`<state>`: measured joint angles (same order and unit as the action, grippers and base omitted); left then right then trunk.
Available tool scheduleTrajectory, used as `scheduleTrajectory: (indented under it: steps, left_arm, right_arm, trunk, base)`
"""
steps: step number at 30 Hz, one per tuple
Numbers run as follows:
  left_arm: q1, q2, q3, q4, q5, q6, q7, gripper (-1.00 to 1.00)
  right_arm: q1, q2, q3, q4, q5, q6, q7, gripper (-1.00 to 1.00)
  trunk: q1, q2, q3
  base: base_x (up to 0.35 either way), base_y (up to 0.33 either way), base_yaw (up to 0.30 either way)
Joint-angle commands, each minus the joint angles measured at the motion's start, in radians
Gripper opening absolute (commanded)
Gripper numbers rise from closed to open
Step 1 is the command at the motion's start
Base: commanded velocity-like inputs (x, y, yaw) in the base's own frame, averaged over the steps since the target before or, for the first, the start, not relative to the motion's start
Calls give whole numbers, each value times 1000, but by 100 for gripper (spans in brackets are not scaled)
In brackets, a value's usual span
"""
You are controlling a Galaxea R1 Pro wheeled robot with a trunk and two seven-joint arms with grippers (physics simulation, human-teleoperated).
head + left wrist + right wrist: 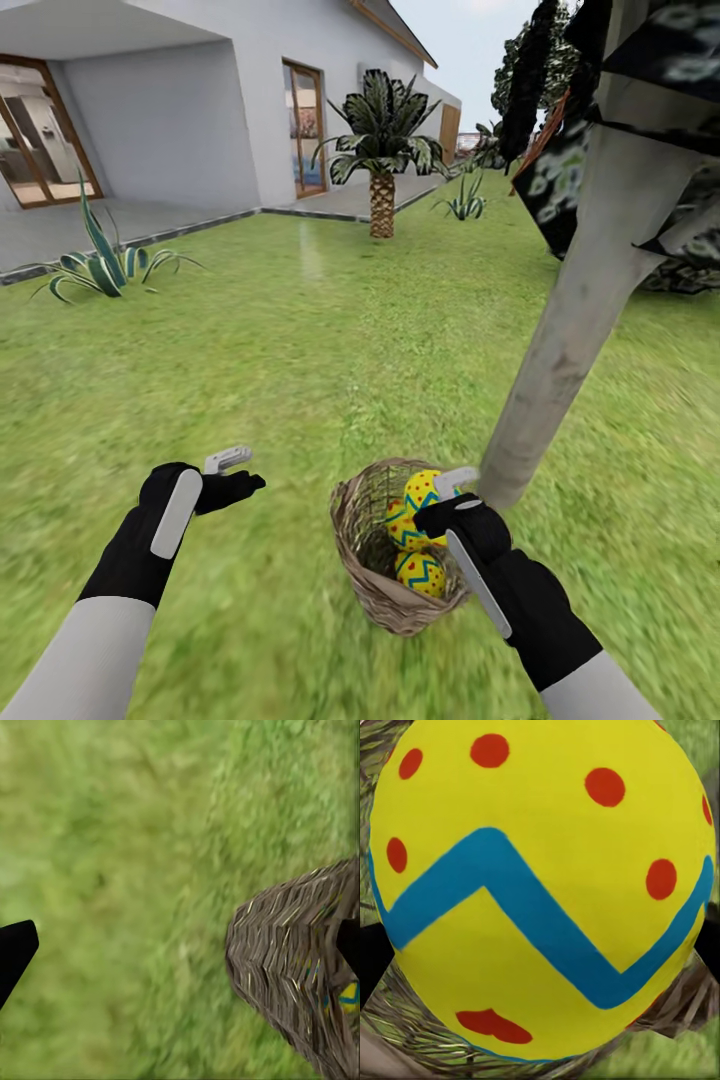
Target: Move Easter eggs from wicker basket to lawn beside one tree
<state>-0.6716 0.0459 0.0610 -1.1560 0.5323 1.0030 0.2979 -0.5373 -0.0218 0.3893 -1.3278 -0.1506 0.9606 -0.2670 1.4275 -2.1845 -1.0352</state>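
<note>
The wicker basket [372, 585] stands on the lawn [300, 350], right at the foot of the tree [575, 340] with the pale grey trunk. Three Easter eggs are at it: one [424, 489] at the rim, one [402, 527] below it and one [424, 574] lowest. My right gripper [447, 498] reaches over the basket and is shut on the top egg [540, 892], black fingers at both its sides. My left gripper [236, 474] hovers open over grass, left of the basket [300, 960].
A palm [382, 150] with a scaly trunk stands far ahead near the white house [200, 100]. A spiky striped plant [105, 265] grows at the left by the grey paved path [150, 225]. Dark foliage [560, 180] hangs low at the right.
</note>
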Motion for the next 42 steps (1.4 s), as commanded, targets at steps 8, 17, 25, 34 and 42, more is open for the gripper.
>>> scheduleTrajectory:
  steps: [8, 17, 25, 34, 42]
  left_arm:
    - [0, 0, 0, -1, 11, 3, 9, 100]
    - [0, 1, 0, -1, 11, 3, 9, 100]
    - [0, 0, 0, -1, 11, 3, 9, 100]
    - [0, 0, 0, -1, 11, 3, 9, 100]
    - [0, 1, 0, -12, 11, 4, 10, 100]
  right_arm:
    - [-1, -3, -55, -23, -9, 3, -12, -100]
    - [-1, -7, -76, -32, -7, 3, -12, -100]
    - [-1, -30, -123, -45, -7, 3, -11, -100]
    - [-1, -36, -158, -42, 0, 2, -13, -100]
    - [-1, -37, -183, 17, -1, -16, -19, -100]
  trunk:
    - [0, 0, 8]
    - [0, 0, 19]
    - [0, 0, 28]
    - [0, 0, 39]
    - [0, 0, 45]
  base:
    - [0, 0, -205]
    - [0, 0, -205]
    - [0, 0, -205]
    - [0, 0, -206]
    - [0, 0, -210]
